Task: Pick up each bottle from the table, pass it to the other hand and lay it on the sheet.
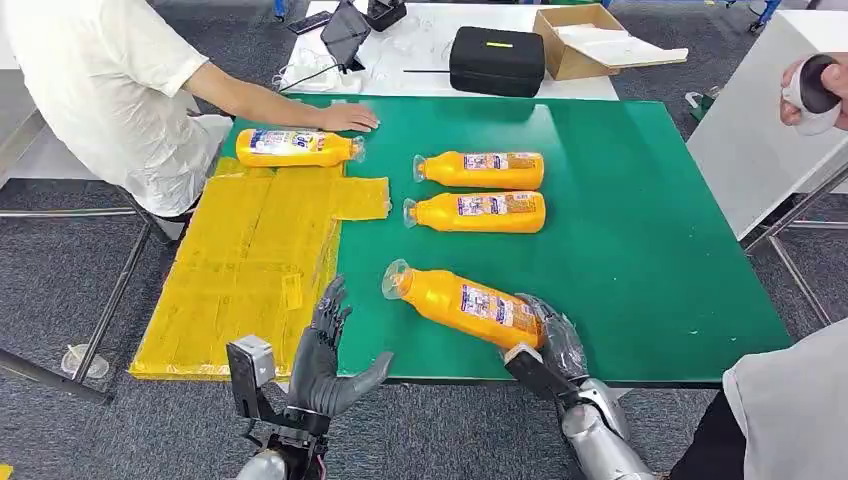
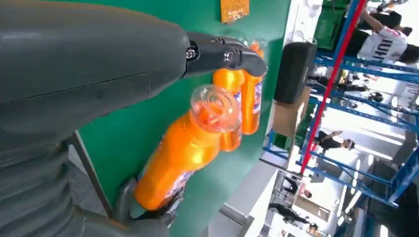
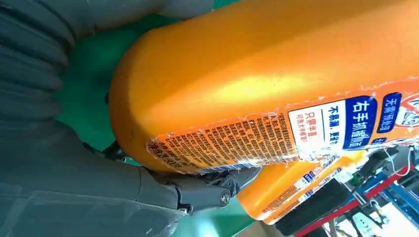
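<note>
Several orange bottles with clear caps lie on the green table (image 1: 640,230). The nearest bottle (image 1: 462,303) (image 2: 183,153) (image 3: 257,79) lies slanted near the front edge, and my right hand (image 1: 552,340) grips its base end (image 3: 148,98). Its cap points toward my left hand (image 1: 325,350), which hovers open at the table's front edge, fingers spread, a short way from the cap (image 2: 216,104). Two more bottles (image 1: 482,170) (image 1: 478,212) lie side by side mid-table. Another bottle (image 1: 295,148) rests at the far end of the yellow sheet (image 1: 250,260).
A person in white at the far left rests a hand (image 1: 345,118) on the table by the sheet's bottle. Another person's hand (image 1: 815,95) holds a controller at right. Beyond the table stand a black case (image 1: 497,60) and a cardboard box (image 1: 585,40).
</note>
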Robot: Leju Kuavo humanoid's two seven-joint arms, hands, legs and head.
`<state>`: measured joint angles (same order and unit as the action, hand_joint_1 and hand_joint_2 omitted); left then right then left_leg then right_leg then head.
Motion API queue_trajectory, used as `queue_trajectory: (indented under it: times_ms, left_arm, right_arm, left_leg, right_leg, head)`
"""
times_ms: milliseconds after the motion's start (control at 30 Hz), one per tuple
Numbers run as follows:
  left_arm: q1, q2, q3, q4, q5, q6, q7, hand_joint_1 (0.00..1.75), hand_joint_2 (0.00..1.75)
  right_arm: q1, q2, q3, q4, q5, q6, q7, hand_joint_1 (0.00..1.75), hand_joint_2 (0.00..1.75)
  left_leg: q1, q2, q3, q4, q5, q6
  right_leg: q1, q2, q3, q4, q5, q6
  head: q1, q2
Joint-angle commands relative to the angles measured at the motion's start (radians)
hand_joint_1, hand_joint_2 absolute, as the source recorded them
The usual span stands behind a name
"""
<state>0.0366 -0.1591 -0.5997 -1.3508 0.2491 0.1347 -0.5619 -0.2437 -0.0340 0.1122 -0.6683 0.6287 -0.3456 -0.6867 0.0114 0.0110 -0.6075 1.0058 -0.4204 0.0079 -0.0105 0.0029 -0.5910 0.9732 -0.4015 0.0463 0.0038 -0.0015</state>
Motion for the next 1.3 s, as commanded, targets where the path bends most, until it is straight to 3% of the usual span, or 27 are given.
queue_trajectory:
  times_ms: [33,233,367,467,667,867,1100,1300]
  left_arm:
    - [-0.001,0.042,0.018,-0.011,0.008,-0.009,0.003,0.0,1.75]
    - [0.091,0.083,0.036,-0.08,0.104,-0.091,-0.09,0.0,1.75]
    - [0.122,0.093,0.07,-0.123,0.247,-0.194,-0.054,0.0,1.75]
    - [0.109,0.09,0.068,-0.092,0.295,-0.243,-0.021,0.0,1.75]
    - [0.005,0.053,0.035,0.051,0.276,-0.278,0.04,0.0,1.75]
    - [-0.058,0.011,0.048,0.137,0.247,-0.271,0.056,0.0,1.75]
    - [-0.062,0.007,0.057,0.134,0.246,-0.272,0.057,0.0,1.75]
    - [-0.133,-0.023,0.075,0.198,0.188,-0.258,0.014,0.0,1.75]
  right_arm:
    - [0.053,0.022,-0.027,-0.01,-0.005,0.004,0.006,1.75,1.75]
    - [0.138,0.068,-0.075,-0.229,-0.192,0.005,-0.011,1.75,1.75]
    - [0.162,0.098,-0.107,-0.323,-0.232,0.019,-0.011,1.75,1.75]
    - [0.176,0.113,-0.089,-0.391,-0.299,0.091,-0.011,1.75,1.75]
    - [0.129,0.147,0.08,-0.381,-0.285,0.275,0.007,1.75,1.75]
    - [0.115,0.169,0.221,-0.413,-0.308,0.335,0.018,1.75,1.75]
    - [0.119,0.162,0.231,-0.413,-0.316,0.34,0.017,1.75,1.75]
    - [0.077,0.148,0.237,-0.343,-0.375,0.351,0.008,1.75,1.75]
  left_leg:
    - [0.0,-0.002,0.001,-0.001,0.0,0.0]
    - [0.0,-0.002,0.001,-0.001,0.0,0.0]
    - [0.0,-0.002,-0.002,0.0,-0.001,-0.001]
    - [0.0,-0.001,-0.007,0.0,-0.001,0.0]
    - [0.0,-0.001,-0.009,0.0,0.0,0.0]
    - [0.0,-0.002,-0.009,0.0,0.001,0.0]
    - [0.0,-0.004,-0.008,0.0,0.001,0.001]
    - [0.0,-0.004,-0.009,0.001,0.001,0.001]
  right_leg:
    - [0.0,-0.002,0.002,-0.001,0.0,-0.001]
    - [0.0,-0.001,0.001,0.0,-0.001,-0.002]
    - [0.0,-0.001,-0.001,0.001,-0.001,-0.002]
    - [0.0,0.0,-0.006,0.001,-0.001,-0.002]
    - [0.0,-0.001,-0.008,0.001,0.0,-0.001]
    - [0.0,-0.001,-0.008,0.001,0.0,-0.002]
    - [0.0,-0.003,-0.006,0.001,-0.001,-0.001]
    - [0.0,-0.003,-0.006,0.001,-0.001,-0.002]
  head:
    - [0.0,0.0]
    - [0.0,0.0]
    - [0.0,0.0]
    - [0.0,0.0]
    - [0.0,0.0]
    - [0.0,0.0]
    - [0.0,0.0]
    - [0.0,0.0]
